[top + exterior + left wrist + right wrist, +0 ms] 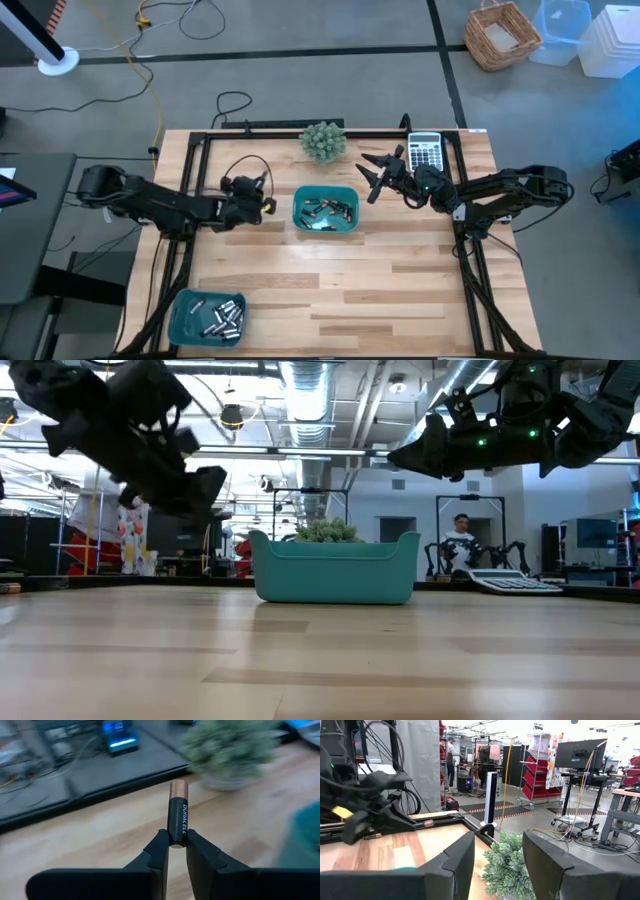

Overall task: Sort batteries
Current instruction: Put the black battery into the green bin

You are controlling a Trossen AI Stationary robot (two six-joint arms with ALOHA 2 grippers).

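Between the left gripper's [177, 845] fingertips a single battery [178, 812] is pinched by its lower end, black body with copper-coloured top, standing straight out past the fingers; left gripper clenched on it, hovering above the table just left of the centre teal tray [326, 210] in the high view; that tray holds a loose pile of batteries [328, 212], dark with copper-coloured ends; a second teal tray [207, 313] sits at the near left corner of the table [400, 290], also with batteries [224, 316] in it, well apart from the first; right gripper [375, 172] is released, fingers spread and holding nothing, raised above the table just right of the centre tray and near the calculator [426, 152]; a small green plant [323, 140] stands at the far edge behind the centre tray, between the two grippers' sides; low view shows both arms up off the wood, centre tray on the tabletop with the plant behind it; a person [460, 540] sits far back in the room; a wicker basket [503, 35] on the floor beyond the table.
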